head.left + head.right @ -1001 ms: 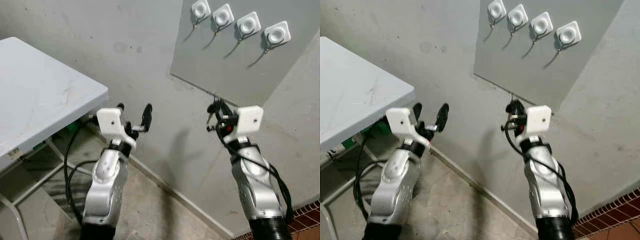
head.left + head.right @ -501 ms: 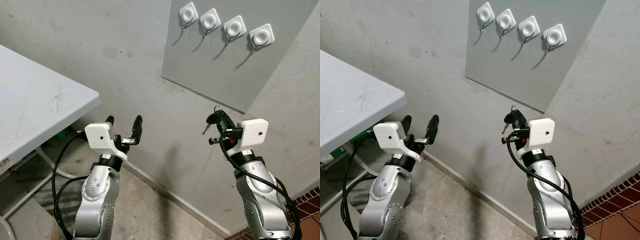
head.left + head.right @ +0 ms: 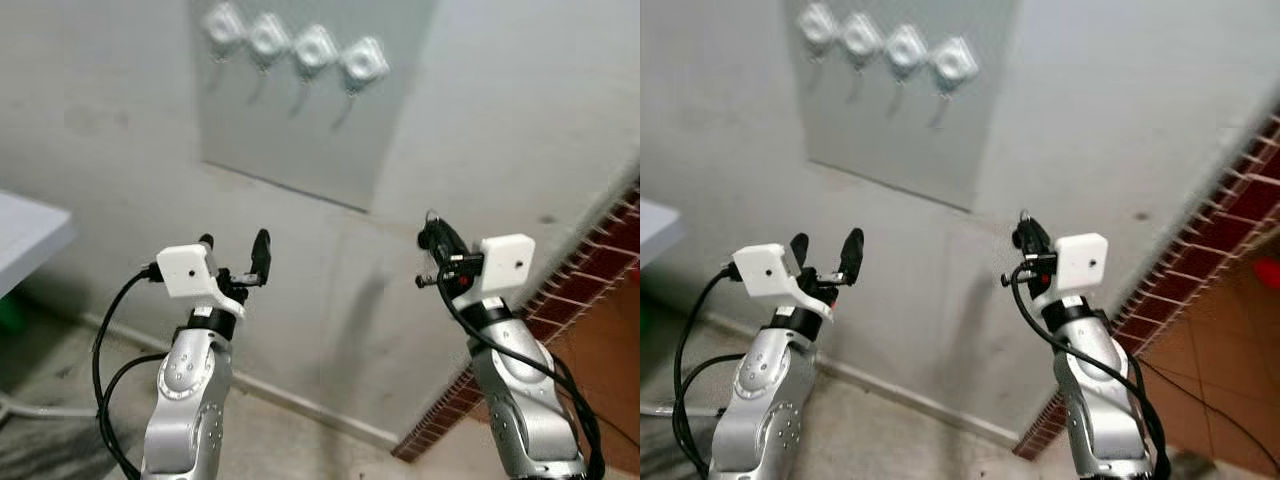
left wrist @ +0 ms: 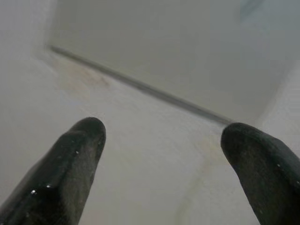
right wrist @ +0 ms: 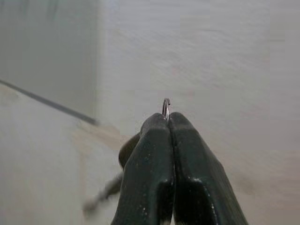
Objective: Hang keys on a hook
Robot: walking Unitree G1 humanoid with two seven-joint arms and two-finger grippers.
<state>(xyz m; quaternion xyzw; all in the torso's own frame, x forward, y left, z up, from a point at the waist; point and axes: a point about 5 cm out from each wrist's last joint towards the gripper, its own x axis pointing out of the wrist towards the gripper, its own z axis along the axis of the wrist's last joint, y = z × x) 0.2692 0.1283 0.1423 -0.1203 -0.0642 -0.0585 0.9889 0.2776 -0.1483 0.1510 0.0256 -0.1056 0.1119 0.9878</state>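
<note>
Your right claw [image 5: 168, 117] has its fingers pressed together on the keys [image 5: 123, 154], the ring poking out at the tips and a key hanging beside them. The row of white hooks [image 3: 295, 45] sits on the grey wall panel [image 3: 300, 150], well above and left of it. Your left claw [image 3: 232, 255] is spread, holding nothing.
</note>
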